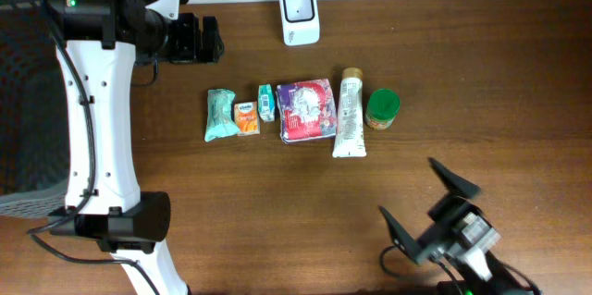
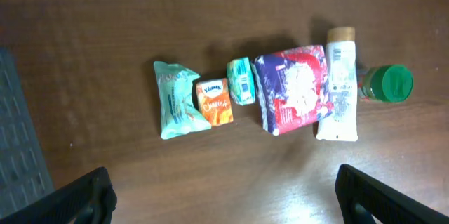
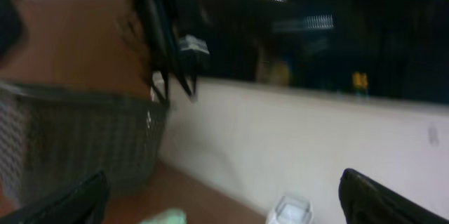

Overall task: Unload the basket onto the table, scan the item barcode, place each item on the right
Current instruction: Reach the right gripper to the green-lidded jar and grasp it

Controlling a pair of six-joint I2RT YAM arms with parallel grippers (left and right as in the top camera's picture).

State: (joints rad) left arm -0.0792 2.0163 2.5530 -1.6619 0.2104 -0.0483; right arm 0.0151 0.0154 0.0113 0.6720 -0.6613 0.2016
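overhead first: a row of goods sits mid-table: teal packet, orange carton, small teal pack, purple packet, tube, green-lidded jar. the scanner stands well beyond them by the far edge. which one gets scanned isn't told. left gripper hovers past the row's left end, up near the far edge. right gripper is moving fast on the near side, right of the row, fingers splayed, nothing between them.

left wrist: looking down on the whole row, left gripper has its jaws wide apart and empty. the tube is the clear long one: its axis runs near to far, cap toward the scanner side, flat crimp toward the robot. the row itself runs left to right. no barcode legible from here.

right wrist: blurry, aimed at the wall and a mesh basket. right gripper is spread and holding nothing.

my read: picking is the step in hand. come down across an item's short width, grip clear of the printed code, mind the neighbours since they sit just beside each other, then turn the code face toward the scanner window.
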